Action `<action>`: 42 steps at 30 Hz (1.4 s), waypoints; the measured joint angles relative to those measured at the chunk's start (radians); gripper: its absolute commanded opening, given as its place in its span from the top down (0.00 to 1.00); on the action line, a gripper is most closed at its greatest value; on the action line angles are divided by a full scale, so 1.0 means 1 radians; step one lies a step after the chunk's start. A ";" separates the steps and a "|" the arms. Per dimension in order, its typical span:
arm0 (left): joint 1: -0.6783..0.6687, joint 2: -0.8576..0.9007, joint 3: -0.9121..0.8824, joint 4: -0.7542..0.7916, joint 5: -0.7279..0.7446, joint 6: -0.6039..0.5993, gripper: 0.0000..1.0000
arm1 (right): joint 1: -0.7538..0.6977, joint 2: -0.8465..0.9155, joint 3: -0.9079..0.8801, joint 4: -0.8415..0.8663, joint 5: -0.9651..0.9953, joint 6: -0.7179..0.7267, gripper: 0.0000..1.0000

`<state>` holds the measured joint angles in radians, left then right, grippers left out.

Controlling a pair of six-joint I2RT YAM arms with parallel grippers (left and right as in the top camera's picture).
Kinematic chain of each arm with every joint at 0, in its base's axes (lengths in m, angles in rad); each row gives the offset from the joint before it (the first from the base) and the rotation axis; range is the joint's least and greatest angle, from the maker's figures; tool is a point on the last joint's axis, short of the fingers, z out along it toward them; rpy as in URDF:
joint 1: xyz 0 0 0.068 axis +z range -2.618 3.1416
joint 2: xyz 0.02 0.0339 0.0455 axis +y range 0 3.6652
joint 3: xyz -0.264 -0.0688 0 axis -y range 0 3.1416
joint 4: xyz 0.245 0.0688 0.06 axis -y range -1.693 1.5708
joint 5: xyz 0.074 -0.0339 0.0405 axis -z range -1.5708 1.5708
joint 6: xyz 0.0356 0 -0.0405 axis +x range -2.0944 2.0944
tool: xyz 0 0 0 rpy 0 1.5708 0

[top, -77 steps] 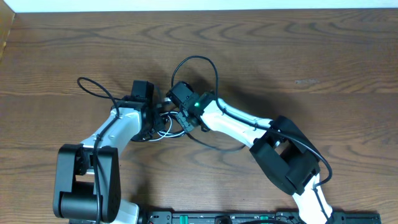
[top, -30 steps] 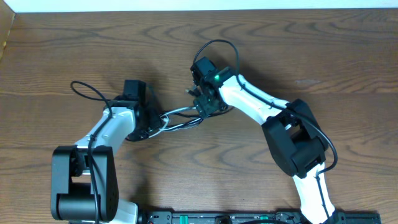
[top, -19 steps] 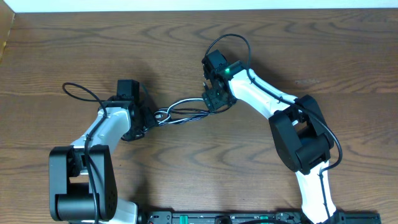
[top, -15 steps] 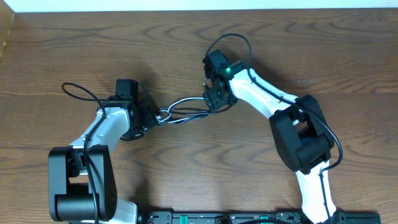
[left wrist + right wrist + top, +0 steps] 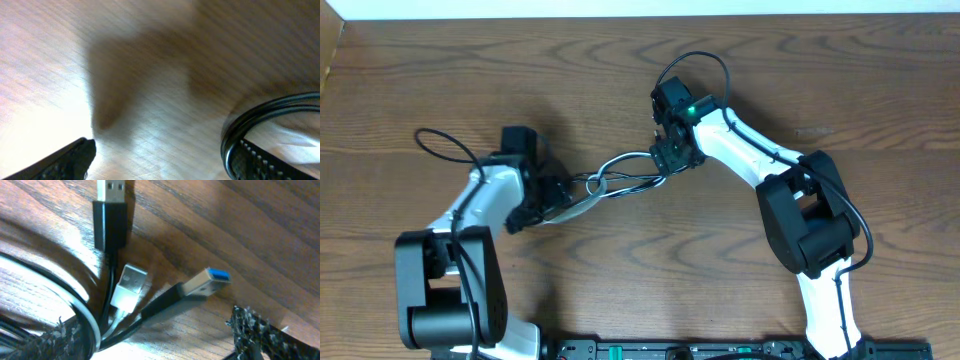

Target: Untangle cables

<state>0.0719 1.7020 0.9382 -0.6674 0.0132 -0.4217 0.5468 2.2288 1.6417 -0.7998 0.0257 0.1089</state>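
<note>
Dark wood-grain table (image 5: 840, 60) carries the tangled thin black and white cables (image 5: 625, 172) at its middle, long axis running left to right between your arms. Your left gripper (image 5: 160, 150) looks spread wide, though blurred; your right gripper (image 5: 150, 325) gapes too, metal-tipped plugs (image 5: 127, 287) just ahead of it.

Left hand (image 5: 558, 200), right hand (image 5: 669, 161), jaws wide

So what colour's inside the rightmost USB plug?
The insert is blue; see right wrist view.
</note>
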 measured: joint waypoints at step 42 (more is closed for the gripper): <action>-0.214 0.007 0.117 0.216 0.109 -0.114 0.02 | -0.059 -0.005 -0.003 0.010 0.051 -0.015 0.15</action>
<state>-0.1425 1.7088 1.0554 -0.4511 0.1226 -0.5354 0.4881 2.2242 1.6390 -0.7898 0.0772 0.0940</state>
